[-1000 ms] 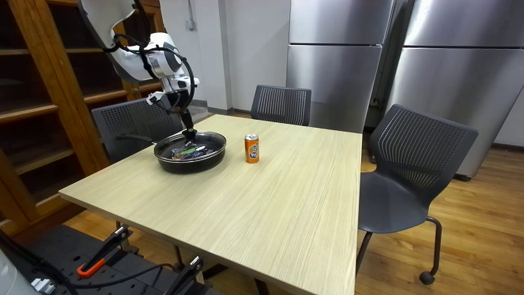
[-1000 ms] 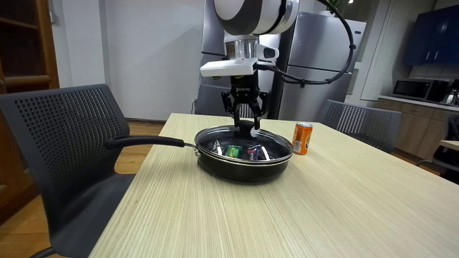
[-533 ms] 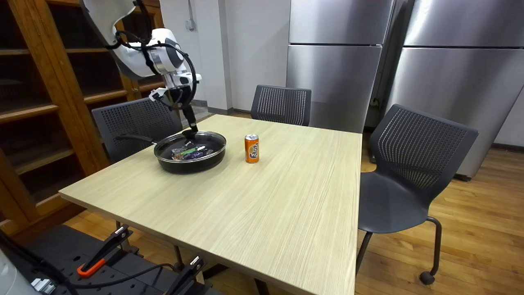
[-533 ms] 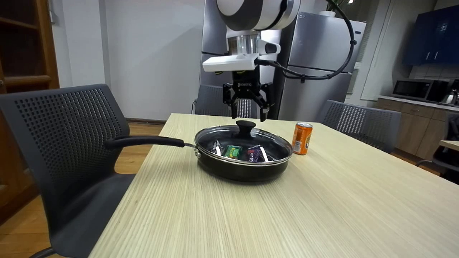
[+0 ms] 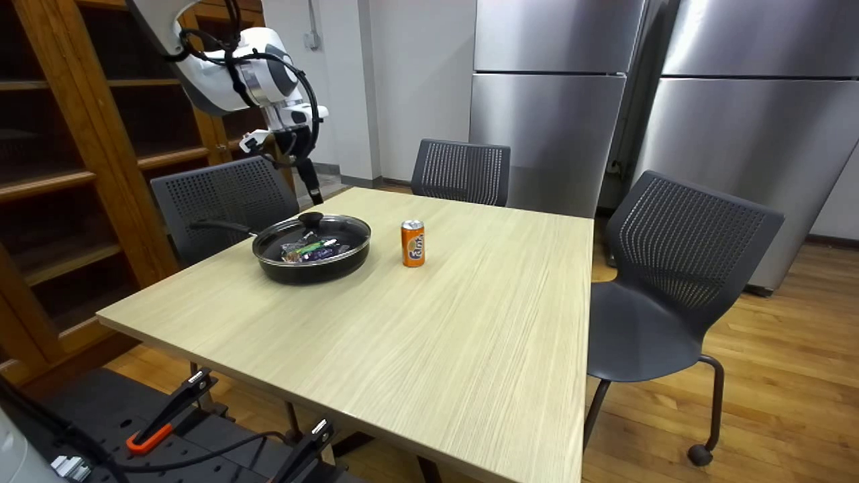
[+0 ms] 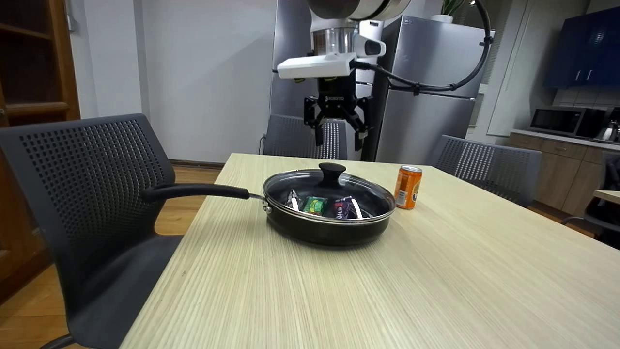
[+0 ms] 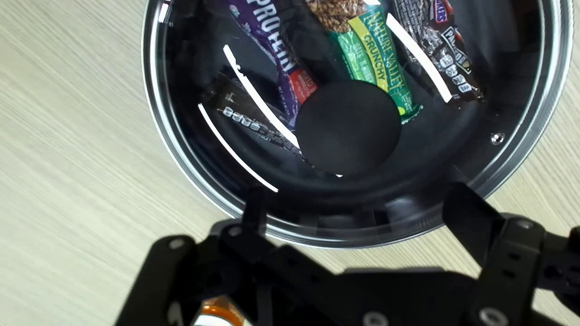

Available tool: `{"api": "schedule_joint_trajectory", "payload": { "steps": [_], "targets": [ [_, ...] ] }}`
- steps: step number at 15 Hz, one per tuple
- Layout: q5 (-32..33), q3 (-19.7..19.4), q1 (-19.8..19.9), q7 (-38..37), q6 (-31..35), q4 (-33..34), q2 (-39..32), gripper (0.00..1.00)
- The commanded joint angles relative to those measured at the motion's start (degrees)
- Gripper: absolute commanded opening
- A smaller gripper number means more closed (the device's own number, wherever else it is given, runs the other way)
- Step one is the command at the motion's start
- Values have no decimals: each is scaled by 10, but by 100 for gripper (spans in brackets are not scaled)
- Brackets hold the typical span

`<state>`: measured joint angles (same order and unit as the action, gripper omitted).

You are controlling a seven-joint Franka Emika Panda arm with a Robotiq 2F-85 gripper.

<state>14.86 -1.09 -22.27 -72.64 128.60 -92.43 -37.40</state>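
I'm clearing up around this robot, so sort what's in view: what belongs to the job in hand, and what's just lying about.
Likely part of the job:
gripper, open, holding nothing
lid, sitting on the pan
pan
snack bars, seen through the lid

Apparently just standing about:
soda can, upright, apart from the pan
chairs, at the table
fridges

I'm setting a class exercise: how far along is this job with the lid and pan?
Looks done: the glass lid sits on the pan, snack bars showing through it. In hand: nothing; the open gripper hangs higher than the knob, apart from it. Left: probably only moving the gripper away, since the lid looks seated.
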Motion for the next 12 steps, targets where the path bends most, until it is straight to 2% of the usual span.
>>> {"api": "schedule_joint_trajectory", "payload": {
  "steps": [1, 12],
  "targets": [
    [-4, 1, 3, -20, 42, -107, 90, 100],
    [12, 12, 42, -6, 164, -378, 289, 100]
  ]
}}
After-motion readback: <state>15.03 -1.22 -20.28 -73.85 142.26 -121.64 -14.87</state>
